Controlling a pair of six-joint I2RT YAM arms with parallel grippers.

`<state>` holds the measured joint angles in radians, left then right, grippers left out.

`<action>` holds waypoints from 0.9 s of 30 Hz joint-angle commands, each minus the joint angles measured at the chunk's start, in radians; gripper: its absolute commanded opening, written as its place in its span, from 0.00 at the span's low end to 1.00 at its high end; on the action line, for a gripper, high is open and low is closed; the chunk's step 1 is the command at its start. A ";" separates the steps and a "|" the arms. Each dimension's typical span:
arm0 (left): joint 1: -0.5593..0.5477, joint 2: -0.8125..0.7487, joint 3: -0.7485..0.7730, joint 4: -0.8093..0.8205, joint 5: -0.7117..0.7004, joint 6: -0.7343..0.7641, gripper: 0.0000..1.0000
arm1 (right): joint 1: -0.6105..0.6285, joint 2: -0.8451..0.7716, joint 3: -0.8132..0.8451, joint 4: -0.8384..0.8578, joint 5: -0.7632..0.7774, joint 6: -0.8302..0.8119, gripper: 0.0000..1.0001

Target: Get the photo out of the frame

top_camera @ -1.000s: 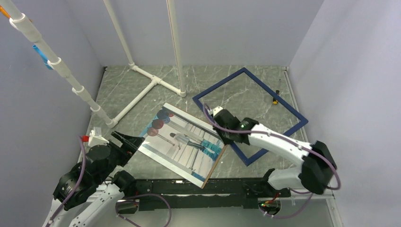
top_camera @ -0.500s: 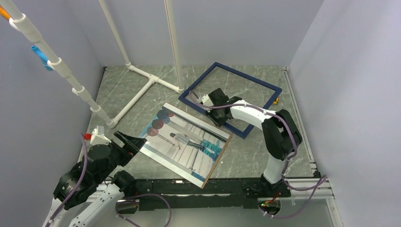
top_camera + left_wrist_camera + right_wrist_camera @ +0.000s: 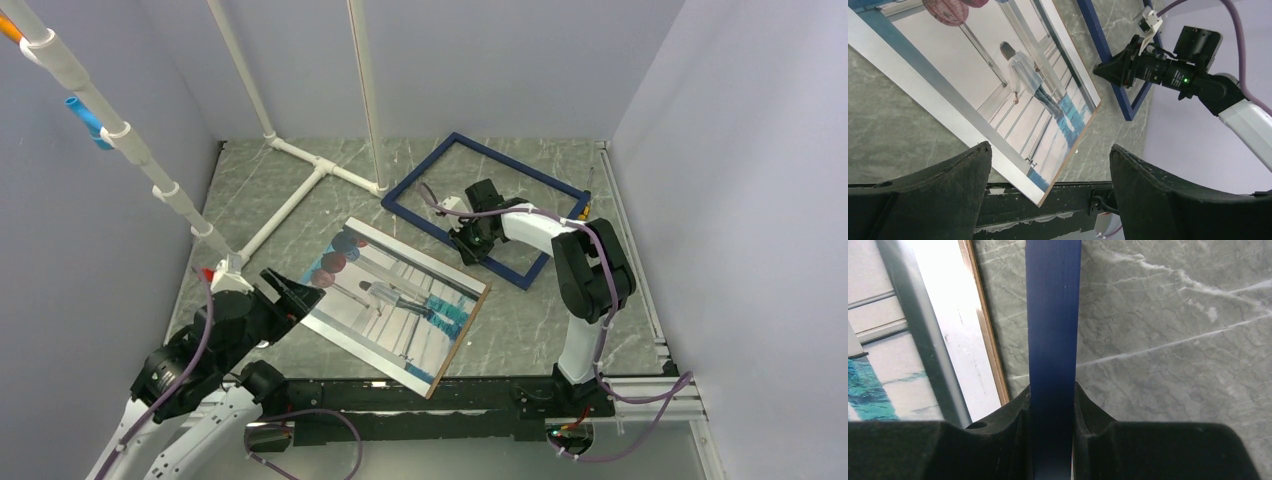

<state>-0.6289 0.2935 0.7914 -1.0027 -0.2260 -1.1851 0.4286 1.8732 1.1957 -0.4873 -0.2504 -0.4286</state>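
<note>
We have swung the frame (image 3: pixel 1053 315), its moulding pinched in our right jaws, back and away — the photo (image 3: pixel 395 300) lies free of it on the surface (image 3: pixel 520 330) beside our wide-open, empty left jaws.

The frame (image 3: pixel 521 162) is dark navy blue, the photo (image 3: pixel 390 300) shows pale blue-white stripes with dark red balls, a teal patch and a white border over a brown edge, the table (image 3: pixel 510 330) is grey-green marble veined white, and the pipe structure (image 3: pixel 367 100) is white.
</note>
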 commanded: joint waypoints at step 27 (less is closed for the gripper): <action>0.000 0.208 -0.198 0.298 0.217 0.115 0.91 | 0.217 -0.247 -0.075 0.072 0.609 0.311 0.79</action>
<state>-0.6289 0.4934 0.5941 -0.7410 -0.0319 -1.0920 0.6323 1.6714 1.1618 -0.4274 0.2291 -0.2707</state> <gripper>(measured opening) 0.904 0.766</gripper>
